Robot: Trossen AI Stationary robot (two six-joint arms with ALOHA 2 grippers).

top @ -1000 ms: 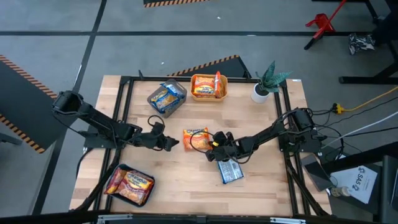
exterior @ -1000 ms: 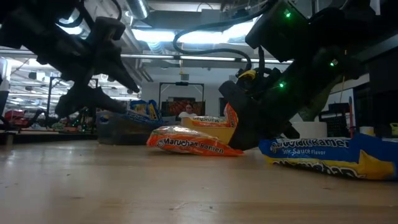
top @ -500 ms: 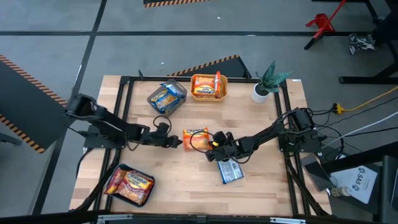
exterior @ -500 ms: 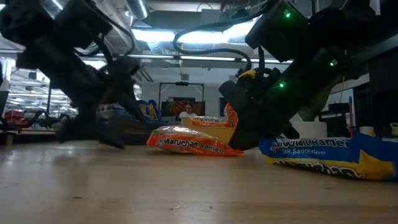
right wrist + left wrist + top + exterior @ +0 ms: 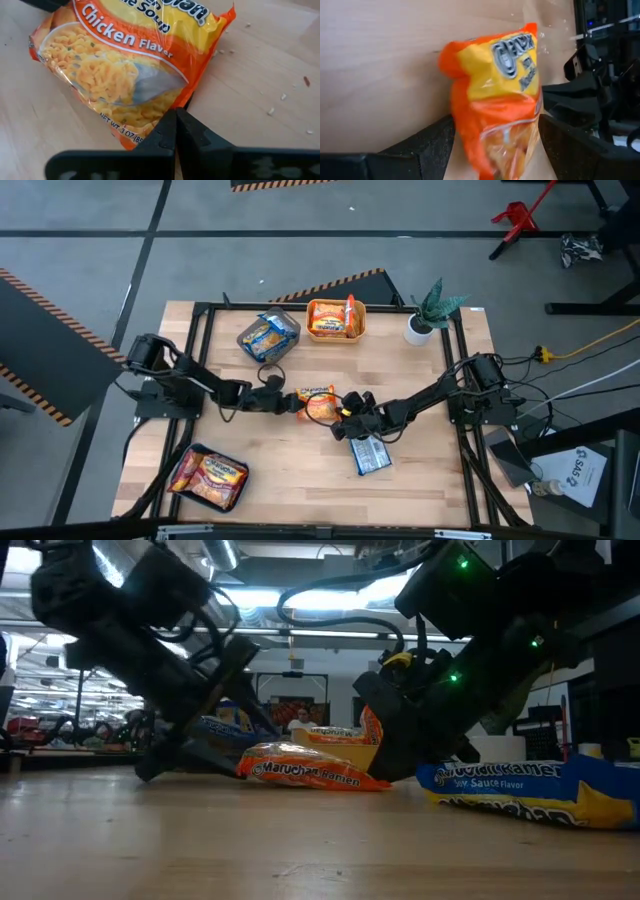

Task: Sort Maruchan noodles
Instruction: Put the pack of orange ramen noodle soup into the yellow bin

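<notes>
An orange Maruchan packet [image 5: 318, 404] lies flat on the table's middle, and shows in the low view [image 5: 305, 770] too. My left gripper [image 5: 293, 402] is open and low at the packet's left end; in the left wrist view [image 5: 496, 122] its fingers stand on either side of the packet [image 5: 495, 100]. My right gripper [image 5: 345, 413] is shut at the packet's right end, as the right wrist view [image 5: 176, 114] shows. A blue packet [image 5: 370, 454] lies flat beside the right arm. My left gripper comes in slanting down from the table's left, one finger [image 5: 427, 145] on each side of the packet's left end [image 5: 470, 115]. Whether the fingers touch it, I cannot tell. My right gripper's shut tips meet the packet's right edge [image 5: 165, 107], slanting down from the right. Whether they pinch the seam, I cannot tell. The packet lies on the table.
A grey bin [image 5: 268, 335] with blue packets and a yellow-orange bin [image 5: 335, 320] with orange packets stand at the far edge. A black bin [image 5: 210, 477] with red-pink packets sits near left. A potted plant [image 5: 430, 315] stands far right.
My left gripper has moved toward the table's right and come down low, reaching the orange packet's left end. The packet and my right gripper have stayed where they were.
</notes>
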